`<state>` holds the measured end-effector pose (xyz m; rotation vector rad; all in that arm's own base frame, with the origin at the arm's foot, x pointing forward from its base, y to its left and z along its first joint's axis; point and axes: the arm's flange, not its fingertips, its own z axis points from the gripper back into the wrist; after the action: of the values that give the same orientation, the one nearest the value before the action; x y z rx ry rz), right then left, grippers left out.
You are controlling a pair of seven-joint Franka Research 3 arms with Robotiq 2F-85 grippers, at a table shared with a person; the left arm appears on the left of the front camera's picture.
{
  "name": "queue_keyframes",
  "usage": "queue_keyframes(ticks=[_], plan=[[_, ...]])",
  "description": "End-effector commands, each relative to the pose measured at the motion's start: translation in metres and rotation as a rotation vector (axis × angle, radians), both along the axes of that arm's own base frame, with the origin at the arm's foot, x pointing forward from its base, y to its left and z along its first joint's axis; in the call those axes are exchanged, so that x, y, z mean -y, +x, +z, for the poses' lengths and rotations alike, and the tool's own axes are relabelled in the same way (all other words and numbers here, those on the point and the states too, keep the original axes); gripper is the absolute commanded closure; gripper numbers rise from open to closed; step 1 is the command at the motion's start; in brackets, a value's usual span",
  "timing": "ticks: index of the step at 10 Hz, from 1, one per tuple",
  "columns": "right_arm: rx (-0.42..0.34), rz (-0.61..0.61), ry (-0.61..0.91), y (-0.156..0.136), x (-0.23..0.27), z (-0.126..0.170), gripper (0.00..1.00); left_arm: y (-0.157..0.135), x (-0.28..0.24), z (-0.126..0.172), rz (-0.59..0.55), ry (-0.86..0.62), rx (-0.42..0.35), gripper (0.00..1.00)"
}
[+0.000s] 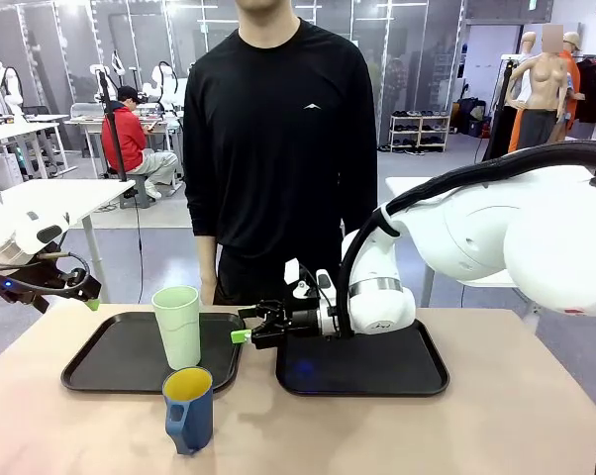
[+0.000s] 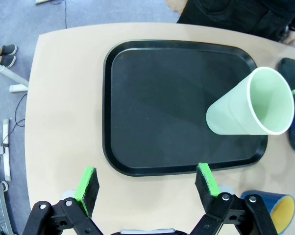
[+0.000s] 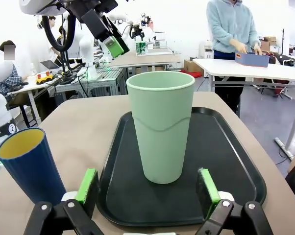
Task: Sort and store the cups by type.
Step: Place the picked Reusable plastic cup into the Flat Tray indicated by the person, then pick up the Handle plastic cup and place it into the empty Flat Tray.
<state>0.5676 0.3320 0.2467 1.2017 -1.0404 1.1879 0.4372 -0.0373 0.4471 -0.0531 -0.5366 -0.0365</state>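
Though tumbler [image 1: 178, 327] occupies tray [image 1: 110, 358] — mug [image 1: 188, 408] outside.

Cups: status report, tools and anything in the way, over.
Left tool open, high above the table. Right tool open, facing the mint tumbler, upright on the left tray. Blue mug on the table, off the tray, close to the tumbler.

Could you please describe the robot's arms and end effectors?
The left arm and right arm are glossy white, rounded; a black cable runs along the right. The left end effector and right end effector are black with green finger pads.
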Motion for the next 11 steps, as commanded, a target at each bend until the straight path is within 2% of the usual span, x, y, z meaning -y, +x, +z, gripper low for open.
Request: queue_keyframes(ticks=[1,9,10,11], plan=[[0.004,-0.005,-0.003,0.004,-0.006,-0.003,0.0,0.0,-0.001,0.0,0.001,-0.006,0.0,0.0],[0.004,-0.005,-0.003,0.004,-0.006,-0.003,0.0,0.0,-0.001,0.0,0.001,-0.006,0.0,0.0],[0.002,0.002,0.001,0.001,-0.002,-0.001,0.0,0.0,-0.001,0.0,0.001,-0.006,0.0,0.0],[0.005,-0.077,-0.126,-0.024,0.023,0.017,0.0,0.0,-0.001,0.0,0.001,-0.006,0.0,0.0]])
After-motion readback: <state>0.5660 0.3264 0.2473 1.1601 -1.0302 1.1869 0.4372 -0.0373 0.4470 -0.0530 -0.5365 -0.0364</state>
